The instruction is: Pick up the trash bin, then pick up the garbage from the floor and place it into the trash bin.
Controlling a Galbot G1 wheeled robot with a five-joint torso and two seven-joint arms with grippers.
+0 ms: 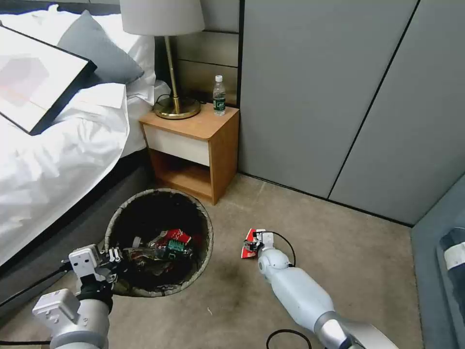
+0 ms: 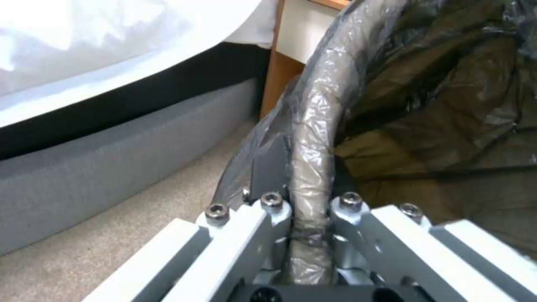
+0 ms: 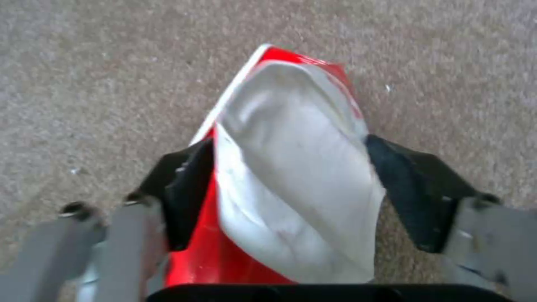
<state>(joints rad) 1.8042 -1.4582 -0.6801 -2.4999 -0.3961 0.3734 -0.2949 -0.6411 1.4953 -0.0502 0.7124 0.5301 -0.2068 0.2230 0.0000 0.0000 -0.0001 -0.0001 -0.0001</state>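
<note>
Carton [image 3: 291,176] on the carpet is about to be pinched by the right gripper [image 1: 253,241]; it should be lifted straight while the bin [image 1: 206,220] rim is kept clamped by the left gripper [image 2: 310,218].

Both arms are clad in smooth, pale grey-white rounded shells. The right arm [image 1: 300,291] tapers from a brushed metal collar to a ball-shaped wrist, with a thin black cable looping from the wrist to the right gripper [image 1: 254,241], which is small, white and black. The left arm [image 1: 77,315] ends in a black ribbed cuff and boxy white housings, with a black cable trailing off. The left gripper [image 2: 310,209] has flat white-silver linkage bars fastened with hex-socket screws on a black base. In the right wrist view, the fingers [image 3: 411,188] are matt black, wedge-shaped pads on grey links.
</note>
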